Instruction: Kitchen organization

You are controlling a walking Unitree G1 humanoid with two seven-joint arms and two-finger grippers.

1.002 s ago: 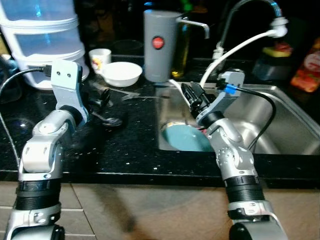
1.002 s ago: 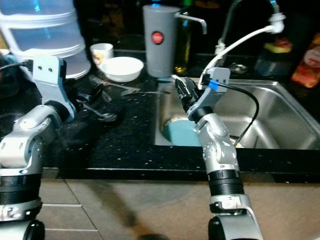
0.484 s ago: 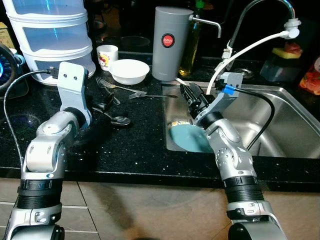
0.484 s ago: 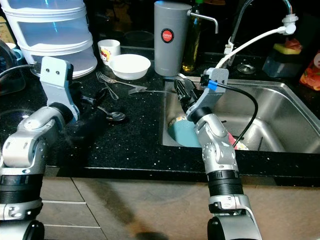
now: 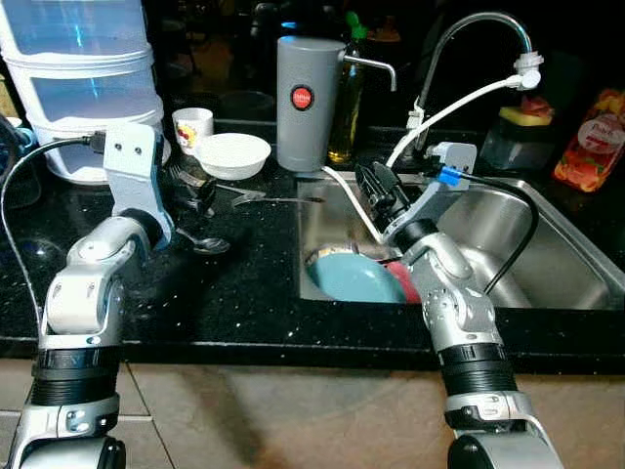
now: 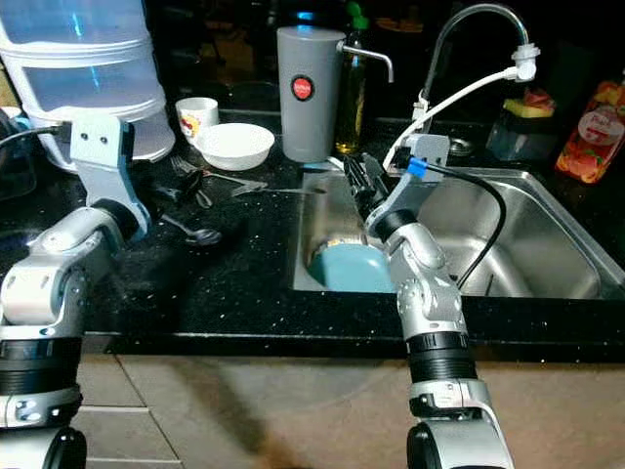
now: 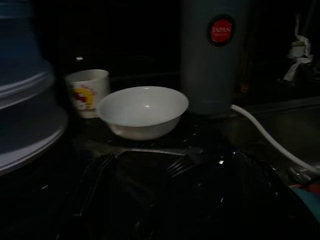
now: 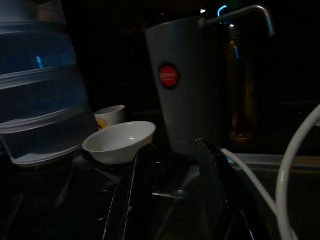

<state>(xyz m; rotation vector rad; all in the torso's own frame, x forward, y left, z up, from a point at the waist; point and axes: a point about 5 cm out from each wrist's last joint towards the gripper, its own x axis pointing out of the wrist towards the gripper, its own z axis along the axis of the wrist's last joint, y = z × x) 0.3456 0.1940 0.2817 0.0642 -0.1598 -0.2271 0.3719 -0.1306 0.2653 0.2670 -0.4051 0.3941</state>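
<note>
My right gripper (image 5: 375, 186) hangs open over the sink's (image 5: 547, 278) left rim, its fingers (image 8: 131, 196) pointing at the grey thermos jug (image 5: 301, 103) with nothing between them. A teal plate (image 5: 352, 278) leans inside the sink below it, with something red beside it. My left gripper (image 5: 199, 194) hovers low over the black counter (image 5: 244, 293), seemingly open in the dark left wrist view, just short of the forks (image 5: 262, 198) and a spoon (image 5: 201, 242). Beyond them stand a white bowl (image 5: 232, 153) and a small printed cup (image 5: 192, 125).
Stacked clear plastic tubs (image 5: 83, 83) stand at the back left. A tap (image 5: 469, 39) with a white hose (image 5: 449, 103) arches over the sink. An oil bottle (image 5: 344, 107), a sponge holder (image 5: 518, 132) and a red bottle (image 5: 586, 137) line the back.
The whole picture has shifted, so the camera moved. Both arms keep much the same pose; the right gripper now sits a little further over the sink's left rim.
</note>
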